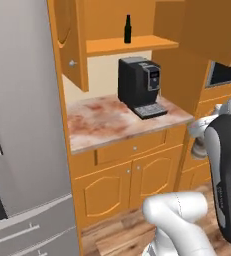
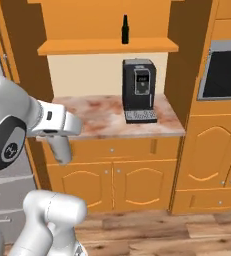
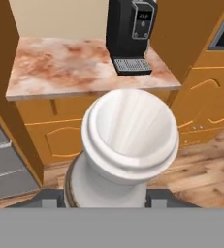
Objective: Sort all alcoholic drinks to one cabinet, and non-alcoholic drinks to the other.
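Gripper (image 3: pixel 107 193) clamps a stout white mug (image 3: pixel 129 133), its long axis running straight toward the camera; open upper cabinet shelf (image 1: pixel 132 45), holding the dark bottle (image 1: pixel 127 29), lies above and ahead.

Both base views face the coffee machine (image 1: pixel 140 86); hand view looks down nearer.

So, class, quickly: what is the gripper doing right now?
Gripper: shut on a white mug, seen from the top in the hand view.
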